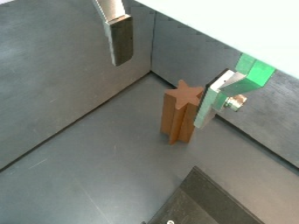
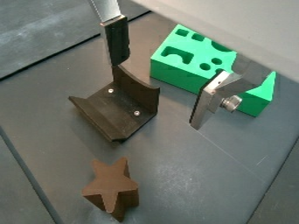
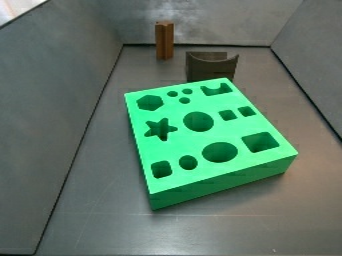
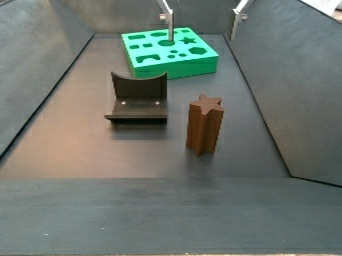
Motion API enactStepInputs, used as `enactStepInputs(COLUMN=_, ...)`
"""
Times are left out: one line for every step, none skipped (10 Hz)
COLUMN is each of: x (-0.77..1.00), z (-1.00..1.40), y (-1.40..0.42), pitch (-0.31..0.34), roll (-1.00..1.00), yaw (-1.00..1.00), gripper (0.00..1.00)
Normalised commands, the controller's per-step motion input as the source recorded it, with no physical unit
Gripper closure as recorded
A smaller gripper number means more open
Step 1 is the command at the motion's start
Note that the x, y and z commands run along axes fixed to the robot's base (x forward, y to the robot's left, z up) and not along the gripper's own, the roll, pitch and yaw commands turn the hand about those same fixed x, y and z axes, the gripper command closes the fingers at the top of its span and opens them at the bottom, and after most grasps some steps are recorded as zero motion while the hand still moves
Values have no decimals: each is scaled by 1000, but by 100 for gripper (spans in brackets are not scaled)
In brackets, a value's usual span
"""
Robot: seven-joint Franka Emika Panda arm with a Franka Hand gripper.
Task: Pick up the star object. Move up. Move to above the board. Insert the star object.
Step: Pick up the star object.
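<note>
1. Nearest the lens in a wrist view, the star object (image 2: 111, 186) was seen standing upright on the dark grey floor (image 2: 47, 131), its star-shaped top face turned up.
2. The gripper (image 2: 162, 81) was held above the floor with its fingers spread wide and nothing between them; one finger (image 2: 115, 39) and its partner (image 2: 212, 102) were seen well apart as silver plates with dark pads.
3. In a side view, only the tips of the fingers (image 4: 167, 17) were seen at the upper edge, above the far end of the bin, over the board (image 4: 167, 50).
4. The star object (image 4: 203, 125) was left untouched, well apart from the gripper and standing near the right wall in that side view.
5. A dark grey curved block (image 4: 135, 98) was seen resting on the floor between the star object and the board, touching neither.
6. The board (image 3: 201, 140) was laid flat, with star, hexagon, circle and square cut-outs all unfilled.
7. Grey sloping walls (image 3: 60, 70) were seen enclosing the floor on all visible sides.
</note>
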Motion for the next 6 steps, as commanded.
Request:
enactStepInputs(x=-3, z=-311, y=417, pitch=-27, roll=11, yaw=263, gripper=0)
enactStepInputs(x=0, z=-463, y=566, pitch=-67, roll=4, yaw=489, gripper=0)
enactStepInputs(x=0, z=-571, y=520, pitch=-116, roll=0, yaw=523, gripper=0)
enactStepInputs(x=0, z=-677, y=386, pitch=-139, roll=0, yaw=491, gripper=0)
enactStepInputs(x=0, z=-671, y=323, pitch=-147, roll=0, yaw=417, gripper=0)
enactStepInputs(x=0, z=-700, y=257, pitch=-167, roll=0, yaw=343, gripper=0)
